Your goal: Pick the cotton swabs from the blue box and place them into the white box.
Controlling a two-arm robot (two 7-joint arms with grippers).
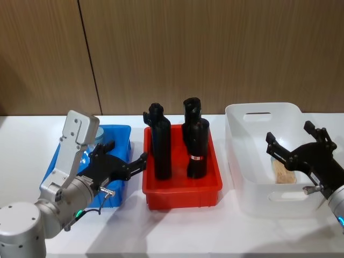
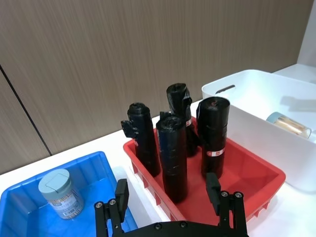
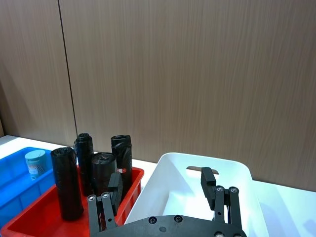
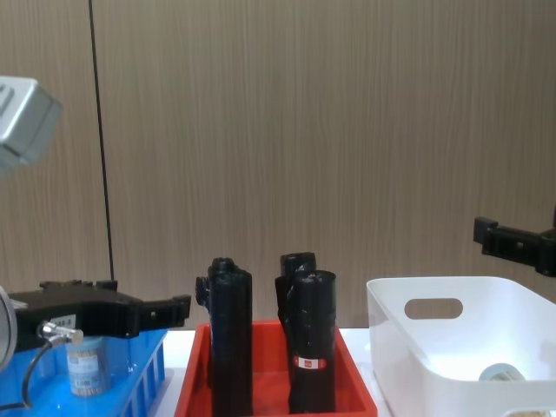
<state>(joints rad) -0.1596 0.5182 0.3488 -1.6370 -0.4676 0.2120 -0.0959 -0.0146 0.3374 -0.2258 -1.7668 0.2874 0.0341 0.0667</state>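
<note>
Cotton swabs [image 2: 60, 193]: one tub upright in blue box [image 1: 121, 129], another tub [image 2: 289, 124] lying in white box [image 1: 236, 146]. Left end effector [image 1: 126, 153] released, poised over blue box for pickup; right end effector [image 1: 290, 134] released above white box.

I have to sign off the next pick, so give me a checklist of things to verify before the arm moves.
1. Tub left to pick: ok. One clear cotton swab tub with a pale blue lid stands upright in the bright blue slotted plastic basket.
2. Left hand open: ok.
3. Left hand lined up on that tub: not ok; it sits outside the fingers' gap.
4. Right hand empty: ok, open over the glossy white plastic bin.
5. Room in the bin: ok; a second tub lies there on its side.
6. Clearance over the tall black cylinders in the red tray: cannot tell.
</note>
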